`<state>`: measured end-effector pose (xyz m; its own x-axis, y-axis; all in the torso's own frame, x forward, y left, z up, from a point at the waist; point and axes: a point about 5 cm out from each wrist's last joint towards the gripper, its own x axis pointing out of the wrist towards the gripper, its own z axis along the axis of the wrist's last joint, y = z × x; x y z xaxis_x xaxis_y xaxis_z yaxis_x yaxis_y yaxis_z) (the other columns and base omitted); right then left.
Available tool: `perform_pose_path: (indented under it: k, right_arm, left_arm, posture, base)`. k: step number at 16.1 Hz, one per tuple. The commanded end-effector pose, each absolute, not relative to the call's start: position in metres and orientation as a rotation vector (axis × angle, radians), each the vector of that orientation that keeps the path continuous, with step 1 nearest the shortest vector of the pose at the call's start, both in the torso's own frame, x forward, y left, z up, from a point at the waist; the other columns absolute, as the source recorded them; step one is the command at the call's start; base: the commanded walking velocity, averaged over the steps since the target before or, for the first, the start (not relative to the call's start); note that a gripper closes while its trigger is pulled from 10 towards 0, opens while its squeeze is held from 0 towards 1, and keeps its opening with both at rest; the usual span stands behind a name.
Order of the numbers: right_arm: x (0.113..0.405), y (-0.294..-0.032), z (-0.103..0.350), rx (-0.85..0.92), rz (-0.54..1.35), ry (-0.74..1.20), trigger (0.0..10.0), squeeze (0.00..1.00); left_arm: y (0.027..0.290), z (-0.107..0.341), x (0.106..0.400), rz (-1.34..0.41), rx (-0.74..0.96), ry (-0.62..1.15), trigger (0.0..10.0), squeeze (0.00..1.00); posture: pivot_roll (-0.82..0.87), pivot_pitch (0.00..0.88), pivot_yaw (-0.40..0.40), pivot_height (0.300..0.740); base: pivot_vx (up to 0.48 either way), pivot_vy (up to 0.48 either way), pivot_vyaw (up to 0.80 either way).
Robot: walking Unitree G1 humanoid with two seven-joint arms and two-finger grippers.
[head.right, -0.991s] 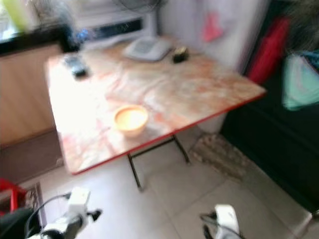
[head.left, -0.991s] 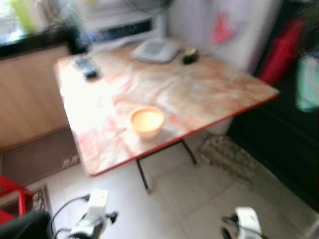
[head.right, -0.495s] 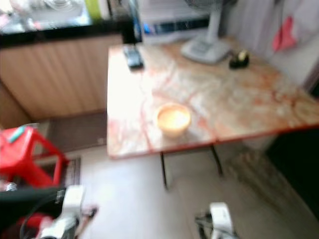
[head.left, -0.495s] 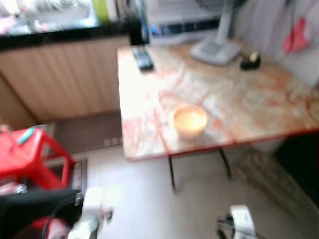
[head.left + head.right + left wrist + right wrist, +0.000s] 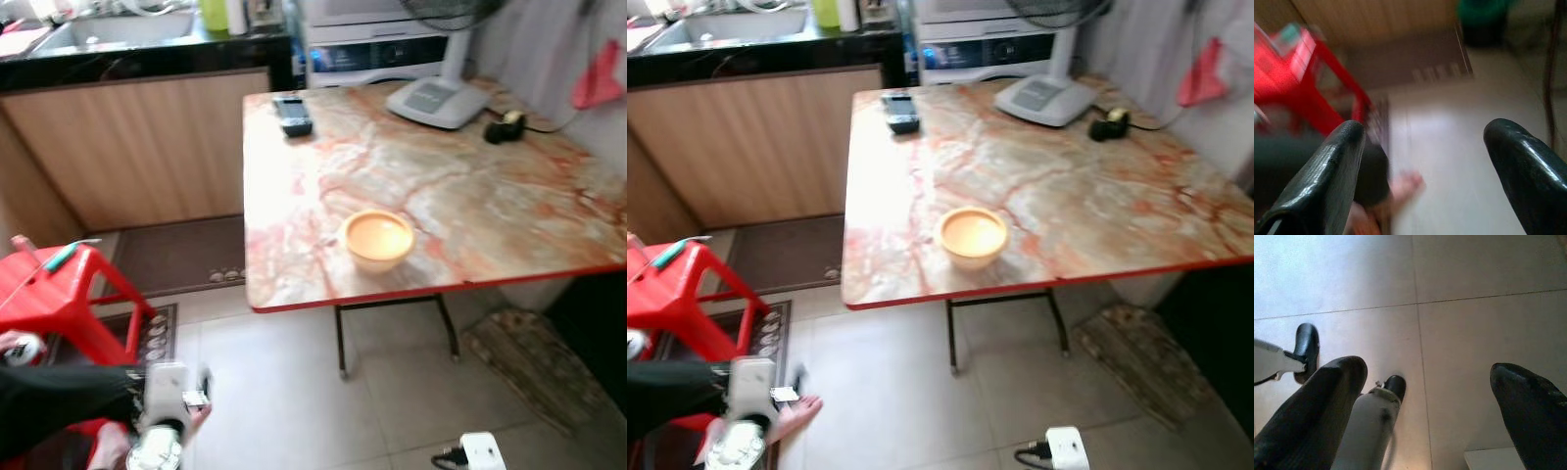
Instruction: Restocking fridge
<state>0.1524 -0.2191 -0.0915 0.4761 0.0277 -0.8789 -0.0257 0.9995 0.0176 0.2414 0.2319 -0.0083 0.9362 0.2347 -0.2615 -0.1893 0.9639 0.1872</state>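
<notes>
My left gripper (image 5: 1422, 171) hangs low over the tiled floor, its black fingers (image 5: 1327, 171) wide apart with nothing between them; its white wrist (image 5: 168, 390) sits at the lower left of the head view. Over pale floor tiles my right gripper (image 5: 1425, 411) is open and empty too, its wrist (image 5: 480, 452) at the bottom right. No fridge or stock item can be made out. A yellow bowl (image 5: 378, 238) sits near the front edge of a marble-patterned, red-edged folding table (image 5: 509, 211).
A person's dark-clad limb (image 5: 54, 403) with a bare hand or foot (image 5: 795, 413) lies beside my left wrist. A red plastic stool (image 5: 54, 294) stands at the left. The table carries a remote (image 5: 292, 113) and a fan base (image 5: 437, 100). A wooden counter (image 5: 137, 147) runs behind.
The camera has swung left and the blur has cleared. The table now sits further right; the red stool and the person's limb have come into view. Both arms hang as before.
</notes>
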Motion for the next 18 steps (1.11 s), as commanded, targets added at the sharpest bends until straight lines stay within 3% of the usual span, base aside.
perform_pose_path:
  k: [1, 6, 8, 11, 14, 18]
  right_arm:
    - [0.147, -0.217, -0.094, 0.011, 0.036, 1.078, 10.0, 0.00]
    - [0.131, -0.212, -0.100, 0.009, 0.049, 1.109, 10.0, 0.00]
    - [0.128, -0.211, -0.101, 0.009, 0.045, 1.109, 10.0, 0.00]
    - [0.126, -0.214, -0.101, 0.023, 0.014, 1.095, 10.0, 0.00]
    - [0.123, -0.216, -0.101, 0.022, 0.017, 1.093, 10.0, 0.00]
    - [0.119, -0.219, -0.102, 0.001, 0.037, 1.106, 10.0, 0.00]
  left_arm:
    - [0.233, 0.011, 0.249, 0.203, 0.227, 0.163, 10.0, 0.00]
    - [0.226, 0.053, 0.242, 0.153, 0.341, -0.072, 10.0, 0.00]
    - [0.217, 0.092, 0.259, 0.095, 0.391, -0.210, 10.0, 0.00]
    - [0.199, 0.138, 0.288, 0.077, 0.326, -0.358, 10.0, 0.00]
    - [0.178, 0.147, 0.292, -0.020, 0.261, -0.354, 10.0, 0.00]
    - [0.187, 0.137, 0.273, 0.057, 0.205, -0.259, 10.0, 0.00]
  posture:
    - [0.01, 0.000, 0.027, 0.740]
    - [0.00, 0.000, 0.054, 0.740]
    - [-0.01, 0.012, 0.061, 0.740]
    - [-0.01, 0.047, 0.051, 0.740]
    - [-0.01, 0.073, 0.038, 0.740]
    - [-0.01, 0.103, 0.011, 0.740]
  base:
    - [0.000, 0.000, 0.00]
    - [0.000, 0.000, 0.00]
    - [0.000, 0.000, 0.00]
    - [0.000, 0.000, 0.00]
    - [0.000, 0.000, 0.00]
    - [0.000, -0.105, 0.00]
